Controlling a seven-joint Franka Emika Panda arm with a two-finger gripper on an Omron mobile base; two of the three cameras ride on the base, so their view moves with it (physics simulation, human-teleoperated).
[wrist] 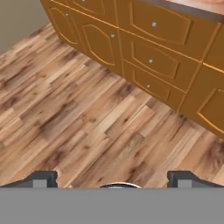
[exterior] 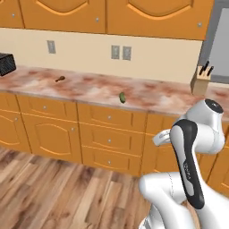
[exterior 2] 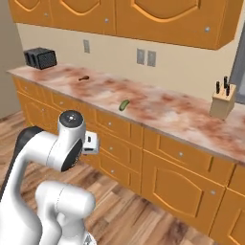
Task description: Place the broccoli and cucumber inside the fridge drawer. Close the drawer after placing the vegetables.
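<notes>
The cucumber, a small dark green oblong, lies on the marbled counter near its front edge. The broccoli and the fridge drawer are out of view. My gripper hangs well short of the counter, in front of the orange cabinet fronts, and looks down at the wooden floor. Its two dark fingertips stand far apart with nothing between them, so it is open. From the base cameras the white hand shows tucked close to the arm, above counter height.
A brown drumstick-shaped item lies further left on the counter. A black toaster stands at the far left, a knife block at the right. A grey-framed window is beyond it.
</notes>
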